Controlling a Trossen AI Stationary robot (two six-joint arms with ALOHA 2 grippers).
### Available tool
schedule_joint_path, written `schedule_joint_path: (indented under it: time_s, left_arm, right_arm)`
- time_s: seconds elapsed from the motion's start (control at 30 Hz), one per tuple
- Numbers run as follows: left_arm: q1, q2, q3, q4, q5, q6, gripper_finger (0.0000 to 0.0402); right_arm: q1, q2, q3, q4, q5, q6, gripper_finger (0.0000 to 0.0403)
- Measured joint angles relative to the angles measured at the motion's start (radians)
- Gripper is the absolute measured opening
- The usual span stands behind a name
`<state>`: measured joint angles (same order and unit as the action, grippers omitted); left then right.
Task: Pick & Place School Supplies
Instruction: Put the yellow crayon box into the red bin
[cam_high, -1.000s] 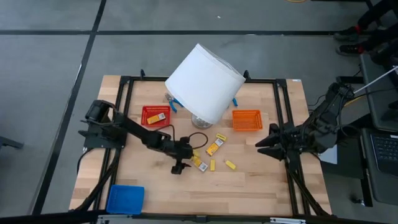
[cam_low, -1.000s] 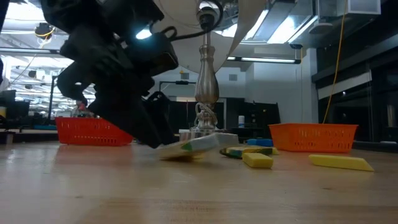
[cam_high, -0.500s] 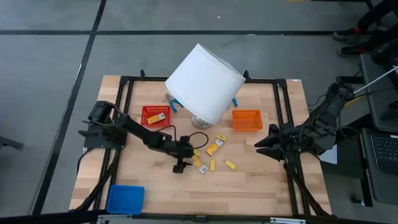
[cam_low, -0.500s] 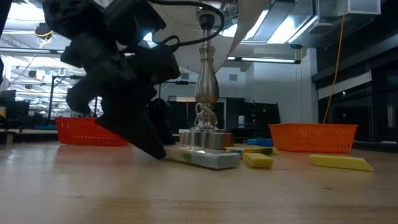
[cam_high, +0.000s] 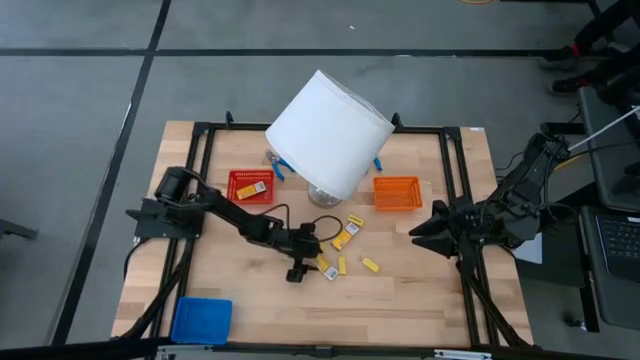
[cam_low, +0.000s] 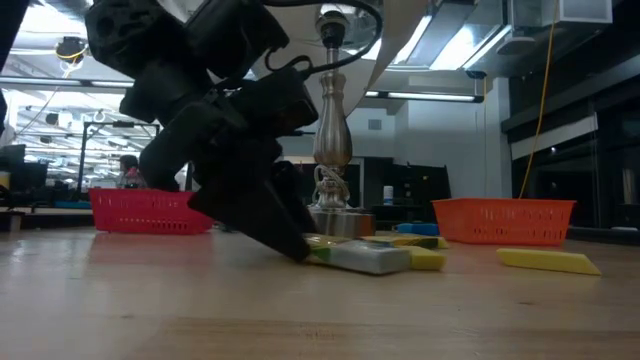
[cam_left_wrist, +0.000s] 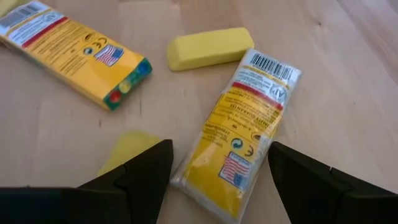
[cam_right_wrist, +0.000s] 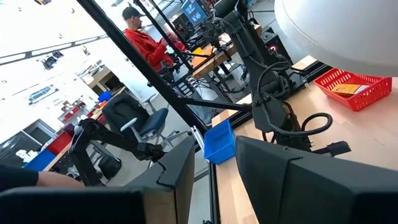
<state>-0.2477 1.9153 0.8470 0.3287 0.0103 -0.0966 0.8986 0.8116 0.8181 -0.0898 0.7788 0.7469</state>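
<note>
My left gripper is low over the table's middle and open. A yellow-orange packet with a white label lies flat on the wood between its fingers, also seen in the low view. Close by lie a second packet, a plain yellow stick and another stick partly hidden by a finger. More packets and sticks lie to the right. My right gripper waits open near the table's right edge, holding nothing. My left gripper comes slanting down from the table's left, with one finger on each long side of the packet. In the low view a fingertip meets the packet's end. Whether it touches, I cannot tell. The packet lies flat on the table.
A white lampshade tilts over the far middle, with its metal stand just behind the packets. A red basket holds a packet; an orange basket sits right of the lamp. A blue tray lies at the near left corner.
My left gripper has moved a little toward the table's right. The packet at its fingertips was tipped up at one end a second ago. It now lies flat and has shifted right along the table with the gripper.
</note>
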Motion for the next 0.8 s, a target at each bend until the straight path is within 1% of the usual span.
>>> schedule_joint_path:
  time_s: [0.1, 0.2, 0.4, 0.53, 0.67, 0.8]
  left_arm:
    - [-0.012, 0.002, 0.008, -0.005, -0.004, -0.004, 0.0261]
    - [-0.027, 0.0, 0.009, -0.018, -0.008, -0.06, 0.0251]
    - [-0.053, -0.011, 0.01, -0.037, -0.005, -0.316, 0.0203]
    - [-0.075, -0.027, 0.008, -0.06, 0.001, -0.453, 0.0165]
    - [-0.115, -0.056, 0.01, -0.16, -0.009, -0.552, 0.0137]
    - [-0.18, -0.084, 0.009, -0.256, -0.08, -0.621, 0.0123]
  right_arm:
    - [0.0, 0.001, 0.0, 0.0, 0.0, 0.005, 0.0121]
    - [0.0, 0.001, 0.0, 0.001, 0.0, 0.005, 0.0121]
    - [0.0, 0.002, 0.0, 0.01, 0.0, 0.005, 0.0121]
    - [0.0, 0.006, 0.0, 0.021, 0.0, 0.005, 0.0121]
    - [0.0, 0.015, 0.0, 0.038, 0.0, 0.0, 0.0121]
    - [0.0, 0.03, 0.0, 0.039, 0.0, -0.003, 0.0121]
